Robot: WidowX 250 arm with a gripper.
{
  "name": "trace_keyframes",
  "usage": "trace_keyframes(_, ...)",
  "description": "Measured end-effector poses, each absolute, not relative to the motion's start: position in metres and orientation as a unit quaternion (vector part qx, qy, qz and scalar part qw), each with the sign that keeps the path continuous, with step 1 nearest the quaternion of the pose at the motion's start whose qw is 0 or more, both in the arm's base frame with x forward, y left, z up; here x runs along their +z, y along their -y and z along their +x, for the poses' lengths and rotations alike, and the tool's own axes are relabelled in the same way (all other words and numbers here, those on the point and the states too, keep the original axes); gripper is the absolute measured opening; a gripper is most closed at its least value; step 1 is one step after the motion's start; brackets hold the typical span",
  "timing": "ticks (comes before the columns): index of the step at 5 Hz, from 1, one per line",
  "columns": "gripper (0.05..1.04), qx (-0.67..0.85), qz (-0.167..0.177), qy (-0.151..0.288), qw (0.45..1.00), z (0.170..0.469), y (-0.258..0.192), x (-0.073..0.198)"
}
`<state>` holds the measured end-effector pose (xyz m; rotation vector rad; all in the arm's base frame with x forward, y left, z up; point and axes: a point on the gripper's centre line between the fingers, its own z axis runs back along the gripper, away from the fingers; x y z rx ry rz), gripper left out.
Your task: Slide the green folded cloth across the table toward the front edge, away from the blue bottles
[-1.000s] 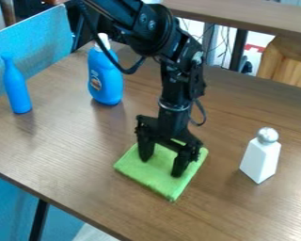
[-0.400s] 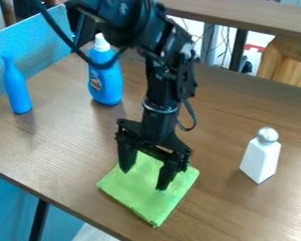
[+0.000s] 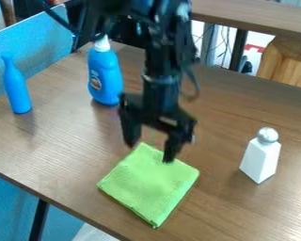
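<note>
Though the top of the black arm (image 3: 162, 52) is cut off by the upper edge of the frame and its shape is blurry, the gripper (image 3: 150, 151) can be made out near the middle. It is open, with a wide gap between its two fingers and nothing held in them. The fingers cover small bits of the top edge of a green cloth (image 3: 150, 186), and it is hard to tell if their tips touch it. The cloth lies flat on the brown counter (image 3: 241, 212), just below the middle of the frame. It is bright green, looks a bit fuzzy, and has four sides, with one corner pointing down. On the upper left, a big blue bottle (image 3: 105, 77) stands up, and dark parts by the arm hide a bit of its white top (image 3: 102, 44). The print on its label is too small to read. A thin blue bottle (image 3: 16, 89) stands near the left edge of the frame. On the right side, a white bottle (image 3: 260, 161) with a round silver top (image 3: 267, 135) stands well apart from the cloth.
</note>
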<state>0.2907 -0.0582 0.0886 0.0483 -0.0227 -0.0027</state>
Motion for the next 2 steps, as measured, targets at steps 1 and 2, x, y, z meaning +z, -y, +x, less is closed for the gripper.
trace_keyframes(1,1.009,-0.012,0.012,0.027,0.999,0.3017,0.0526,0.1143)
trace_keyframes(2,1.009,-0.049,0.011,-0.017,0.999,0.3044,0.0509,0.1196)
